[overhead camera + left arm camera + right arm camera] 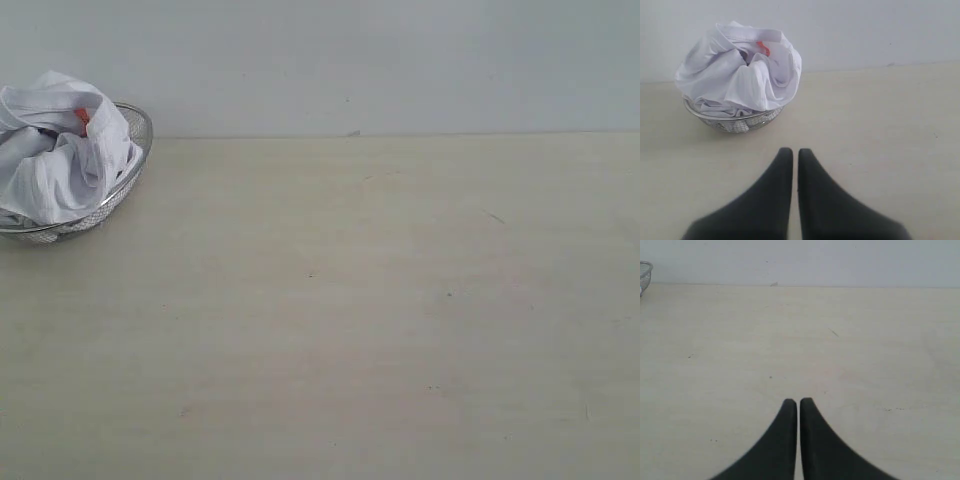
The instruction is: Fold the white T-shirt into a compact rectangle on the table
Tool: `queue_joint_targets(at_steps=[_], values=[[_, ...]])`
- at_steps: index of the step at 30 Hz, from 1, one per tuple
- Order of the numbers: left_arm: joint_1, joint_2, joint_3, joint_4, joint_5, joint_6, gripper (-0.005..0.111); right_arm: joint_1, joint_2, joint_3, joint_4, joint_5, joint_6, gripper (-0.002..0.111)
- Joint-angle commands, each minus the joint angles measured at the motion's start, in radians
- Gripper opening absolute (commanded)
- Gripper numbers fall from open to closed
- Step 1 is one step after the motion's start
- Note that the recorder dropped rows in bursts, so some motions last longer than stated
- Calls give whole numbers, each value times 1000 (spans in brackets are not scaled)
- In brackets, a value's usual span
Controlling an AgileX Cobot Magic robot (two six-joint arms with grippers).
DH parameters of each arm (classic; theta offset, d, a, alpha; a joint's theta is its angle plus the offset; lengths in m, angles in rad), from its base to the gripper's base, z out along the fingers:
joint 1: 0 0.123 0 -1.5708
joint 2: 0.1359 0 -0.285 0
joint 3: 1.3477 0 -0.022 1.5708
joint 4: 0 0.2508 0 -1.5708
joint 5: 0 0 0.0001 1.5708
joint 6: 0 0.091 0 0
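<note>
White T-shirt, crumpled in a wrinkled heap, small red tag on top, filling a wire-mesh basket at the far left of the pale desk, left jaws clenched, empty, facing it, right jaws clenched, empty, over the desk

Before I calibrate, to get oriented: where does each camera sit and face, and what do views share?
Exterior view: off the arms, looking across the table to a pale wall; the white T-shirt heaped in a wire basket far left; no arm shows.
Left wrist view: behind the shut left gripper, facing the basket and shirt.
Right wrist view: behind the shut right gripper, facing tabletop and wall; basket rim at one edge.
Shared: exterior and left wrist both show the shirt's red tag.
</note>
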Motion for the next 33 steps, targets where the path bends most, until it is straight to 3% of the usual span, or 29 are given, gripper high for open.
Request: queue_joint_targets(at_steps=[1, 11, 14, 15, 17, 20, 28, 33], values=[[2, -4, 3, 0, -7, -9, 4, -2, -4, 0, -6, -9, -2, 0], [2, -4, 3, 24, -49, -9, 4, -2, -4, 0, -6, -9, -2, 0], [2, -4, 3, 24, -245, -9, 4, -2, -4, 0, -6, -9, -2, 0], [2, -4, 3, 24, -407, -9, 4, -2, -4, 0, -6, -9, -2, 0], [2, -4, 3, 24, -583, -6, 4, -2, -4, 0, -6, -9, -2, 0], [2, 12, -43, 24, -548, 46, 4, -2, -4, 0, -6, -9, -2, 0], [2, 624, -404, -93, -480, 44, 4, -2, -4, 0, -6, -9, -2, 0], [2, 823, -452, -93, -526, 44, 4, -2, -4, 0, -6, -9, -2, 0]])
